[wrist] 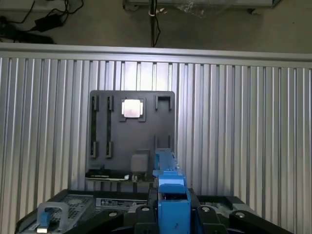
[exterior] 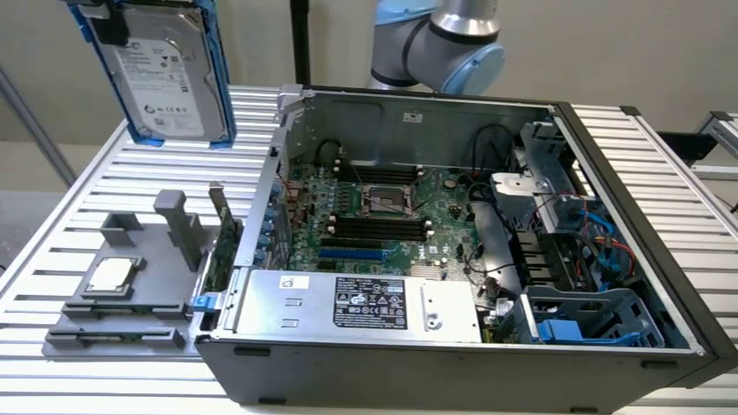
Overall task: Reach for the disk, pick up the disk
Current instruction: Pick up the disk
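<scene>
The disk (exterior: 173, 73), a silver-grey hard drive with a white label and bright blue rails, hangs upright in the air above the table's far corner at the exterior view's left. My gripper (exterior: 113, 28) grips it from above at its top edge. In the wrist view the disk's blue rail (wrist: 173, 200) sits edge-on between the black fingers of the gripper (wrist: 173, 217), which is shut on it. The disk touches nothing below it.
An open computer case (exterior: 645, 259) takes up the table's middle and the exterior view's right, with a silver power supply box (exterior: 358, 303) at its front. A grey slotted fixture (exterior: 127, 303) holding a small silver chip (exterior: 113, 274) lies under the disk on the ribbed table (exterior: 69, 216).
</scene>
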Controlling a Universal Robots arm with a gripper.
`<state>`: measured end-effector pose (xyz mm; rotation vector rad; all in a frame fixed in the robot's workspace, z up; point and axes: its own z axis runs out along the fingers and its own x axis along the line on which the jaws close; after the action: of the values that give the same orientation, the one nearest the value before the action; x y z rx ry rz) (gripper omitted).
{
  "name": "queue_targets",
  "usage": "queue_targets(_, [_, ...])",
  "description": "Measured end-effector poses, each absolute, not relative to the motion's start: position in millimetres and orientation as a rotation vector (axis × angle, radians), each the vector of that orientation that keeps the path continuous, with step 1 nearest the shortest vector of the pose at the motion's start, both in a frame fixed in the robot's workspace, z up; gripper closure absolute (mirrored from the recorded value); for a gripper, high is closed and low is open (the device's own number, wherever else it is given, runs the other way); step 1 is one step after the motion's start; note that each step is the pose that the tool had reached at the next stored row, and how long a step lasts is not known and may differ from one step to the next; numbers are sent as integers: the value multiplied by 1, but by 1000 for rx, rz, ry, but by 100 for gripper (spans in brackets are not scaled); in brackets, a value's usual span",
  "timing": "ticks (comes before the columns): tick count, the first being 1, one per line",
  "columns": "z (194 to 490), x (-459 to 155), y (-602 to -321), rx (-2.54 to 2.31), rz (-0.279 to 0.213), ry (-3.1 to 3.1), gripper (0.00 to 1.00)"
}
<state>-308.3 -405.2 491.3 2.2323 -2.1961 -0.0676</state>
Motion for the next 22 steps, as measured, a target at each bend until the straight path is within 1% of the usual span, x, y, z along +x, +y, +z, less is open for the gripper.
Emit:
queue_targets(3, [498,-295,-408,2230,-71,-2194,67])
queue_targets(22, [499,-217,-443,2230,-73,-2194,67])
